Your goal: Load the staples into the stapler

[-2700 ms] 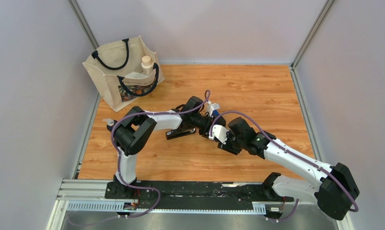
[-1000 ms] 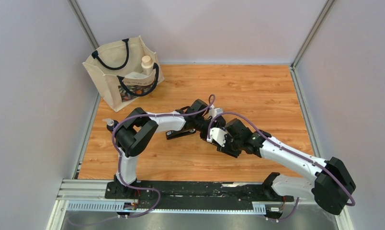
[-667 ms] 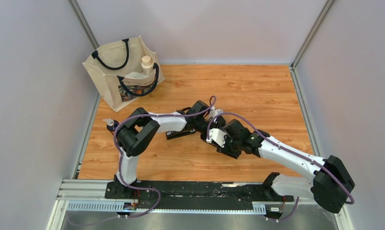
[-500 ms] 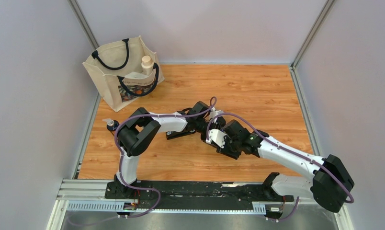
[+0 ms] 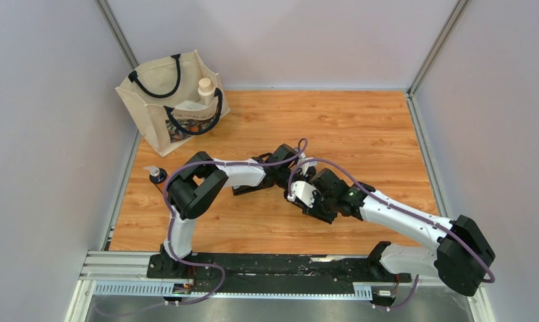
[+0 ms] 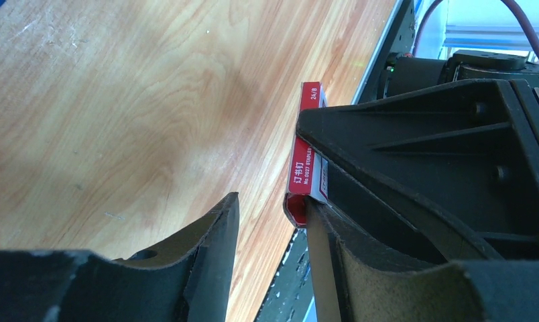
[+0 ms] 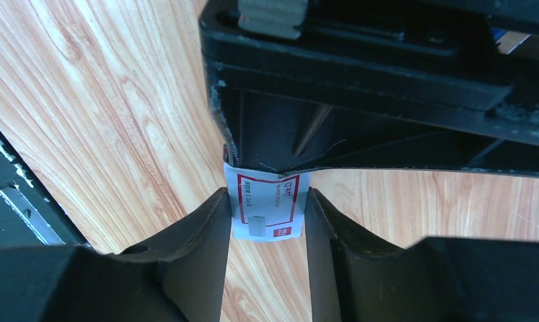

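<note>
The staples box [image 7: 267, 208], white with red print, is clamped by its sides between my right gripper's [image 7: 265, 231] fingers, above the wooden table. In the left wrist view the box [image 6: 307, 154] shows its red edge and an open end. My left gripper [image 6: 270, 211] is open, its right finger [image 6: 320, 255] touching that open end and its left finger apart from the box. In the top view both grippers meet mid-table, left [image 5: 292, 172] and right [image 5: 299, 184]. The blue stapler is hidden under the arms there.
A black stapler [image 5: 250, 189] lies under the left forearm. A cream tote bag [image 5: 173, 100] with a bottle [image 5: 205, 89] stands at the back left. A small bottle [image 5: 155, 176] stands at the left edge. Grey walls enclose the table [image 5: 361, 127].
My left arm has reached further right, bringing its open gripper up to the box in my right gripper. The right gripper shifted slightly left. The small bottle is now uncovered.
</note>
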### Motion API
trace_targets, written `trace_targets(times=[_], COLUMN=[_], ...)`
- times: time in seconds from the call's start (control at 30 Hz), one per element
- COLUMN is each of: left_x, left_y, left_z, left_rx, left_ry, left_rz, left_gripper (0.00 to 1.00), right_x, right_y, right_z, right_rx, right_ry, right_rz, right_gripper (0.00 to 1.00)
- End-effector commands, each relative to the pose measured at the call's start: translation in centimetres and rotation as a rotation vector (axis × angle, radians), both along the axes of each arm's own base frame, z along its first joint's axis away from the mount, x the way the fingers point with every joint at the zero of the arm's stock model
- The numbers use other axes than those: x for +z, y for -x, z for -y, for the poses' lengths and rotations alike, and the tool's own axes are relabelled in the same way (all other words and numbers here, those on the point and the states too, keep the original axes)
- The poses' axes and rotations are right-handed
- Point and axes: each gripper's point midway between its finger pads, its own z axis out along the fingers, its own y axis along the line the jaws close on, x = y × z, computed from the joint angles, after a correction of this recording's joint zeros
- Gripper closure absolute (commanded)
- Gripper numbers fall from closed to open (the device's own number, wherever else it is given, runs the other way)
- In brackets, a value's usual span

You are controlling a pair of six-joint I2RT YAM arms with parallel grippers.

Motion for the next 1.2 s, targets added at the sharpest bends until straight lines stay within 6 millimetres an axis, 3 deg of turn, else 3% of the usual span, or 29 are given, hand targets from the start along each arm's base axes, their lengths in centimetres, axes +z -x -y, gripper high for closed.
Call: trace_targets(times=[0.0,0.13,0.27,0.73,1.17], left_x=[1.4,2.5,2.9,2.5,3.9], left_y=[1.3,0.1,-1.9,-2.0,-2.7], left_z=[1.5,0.9,-0.2,-0.6,-1.2], left_rx=[-0.07,-0.05,-0.004,-0.004,0.004], left_ry=[0.043,0.055,0.047,0.041,0.065], left_rz=[0.029,0.069,0.108,0.115,0.143], left_gripper=[0.5,0.51,0.62,0.99,1.0], right_x=[3.8,3.4,3.3,2.2,0.3], right_y=[-3.4,-3.2,-3.1,-3.0,-2.5], right_z=[-3.7,-3.2,-2.8,-2.5,-0.4], right_rx=[0.0,0.006,0.008,0.019,0.028], right_ry=[-0.155,-0.139,-0.132,-0.091,-0.012], right_rz=[0.152,0.159,0.166,0.144,0.128], right_gripper=[0.57,0.57,0.56,0.56,0.57])
